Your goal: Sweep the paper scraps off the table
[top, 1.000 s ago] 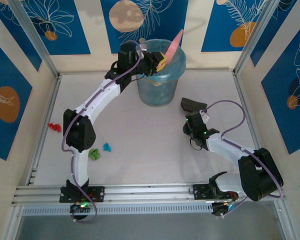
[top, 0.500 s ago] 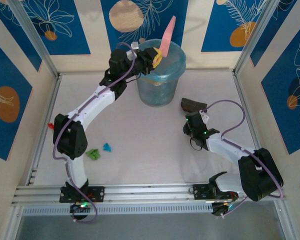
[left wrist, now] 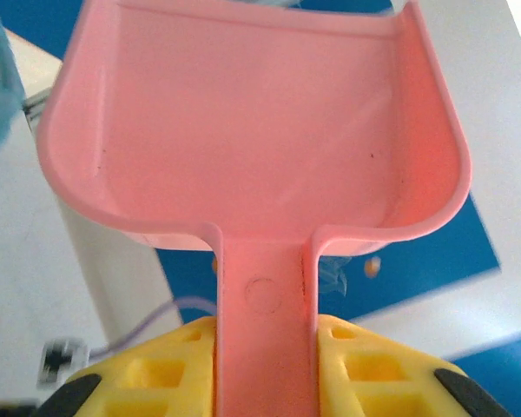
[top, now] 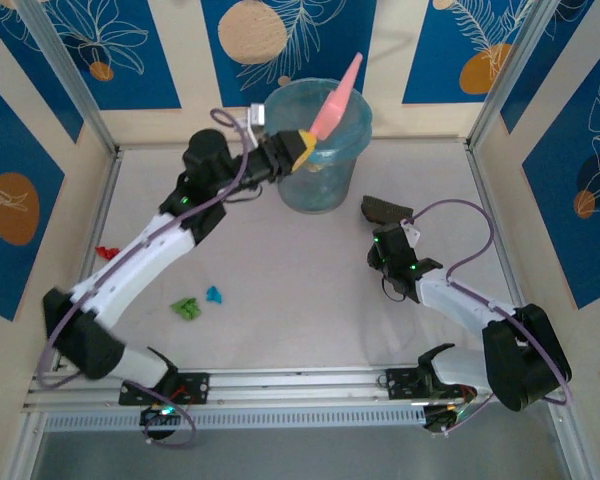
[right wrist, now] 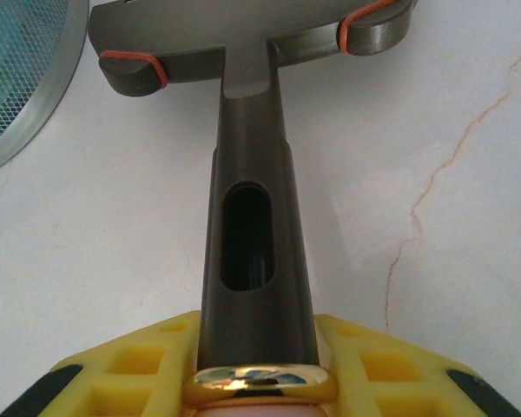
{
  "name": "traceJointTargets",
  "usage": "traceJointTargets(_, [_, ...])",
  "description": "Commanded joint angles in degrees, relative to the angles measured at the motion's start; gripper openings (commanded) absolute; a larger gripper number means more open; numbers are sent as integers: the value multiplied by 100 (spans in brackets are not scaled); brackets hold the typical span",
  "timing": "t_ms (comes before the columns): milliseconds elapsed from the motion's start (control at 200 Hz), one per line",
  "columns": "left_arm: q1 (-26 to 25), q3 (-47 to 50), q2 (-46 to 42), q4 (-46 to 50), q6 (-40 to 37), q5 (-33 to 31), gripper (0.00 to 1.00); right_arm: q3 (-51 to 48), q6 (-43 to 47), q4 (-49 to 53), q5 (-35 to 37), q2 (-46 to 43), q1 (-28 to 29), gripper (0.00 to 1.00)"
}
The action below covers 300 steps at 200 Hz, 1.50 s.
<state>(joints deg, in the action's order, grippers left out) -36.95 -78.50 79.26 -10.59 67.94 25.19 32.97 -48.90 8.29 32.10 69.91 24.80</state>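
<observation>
The paper scraps [top: 187, 308] not yet cleared are tiny crumpled wads on the left half of the pale whitish-grey matte counter [top: 300, 300]. There is a green one near the front with a blue wad [top: 213, 294] just beside it, and a red cluster [top: 105, 252] close to the left rail. Well apart from them, at the back, the left fingers [left wrist: 148, 369] are clenched on the handle of the pink plastic dustpan [top: 335, 100]. It is tipped up steeply over the rim of the translucent blue-green bin [top: 315, 190], and in the left wrist view its tray looks bare. The right fingers [right wrist: 139, 356] grasp the handle of a dark brush [top: 385, 208], whose head sits low on the counter just right of the bin

The step in hand looks like emptying the pan into the bin. The next move calls for lowering the pan to the left with its lip flat on the counter beside the green and blue wads, then bringing the brush across to push them in; the red cluster by the rail will likely be the awkward one
</observation>
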Motion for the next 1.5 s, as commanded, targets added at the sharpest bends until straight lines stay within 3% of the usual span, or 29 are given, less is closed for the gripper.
traceJointTargets(0, [-349,732,-912,1183,-1602,-592,0,-49,49,-50,-19,-209,40,0])
traceJointTargets(170, [-1113,2214,-2592,2519,-2750,-1801,0,-158,-25,-141,-256,-347,71,0])
traceJointTargets(425, [-1428,4228,-4677,4262,-2874,-2850,0,-123,-33,30,-9,-681,246,0])
traceJointTargets(540, [-1437,5055,-5258,4341,-2878,-2930,0,-288,28,-21,299,-1110,392,0])
traceJointTargets(665, [-1438,5827,-5732,3926,-2875,-2532,0,-523,112,-193,374,-1645,459,0])
traceJointTargets(805, [-1447,6256,-5886,3768,-3175,-2620,0,-504,154,-53,342,-2104,625,0])
traceJointTargets(950, [-1455,6376,-5882,3547,-3321,-2442,0,16,54,735,332,-2418,1091,0])
traceJointTargets(1130, [-1458,6368,-5915,3763,-3217,-2597,0,1246,-200,2248,167,-2150,1967,0])
traceJointTargets(1350, [-1488,6408,-6376,3852,-3181,-2361,0,1936,-754,3293,1612,-2108,4204,0])
traceJointTargets(1496, [-1499,6437,-6744,3996,-3123,-2406,0,2216,-607,3472,1674,-1847,5041,0])
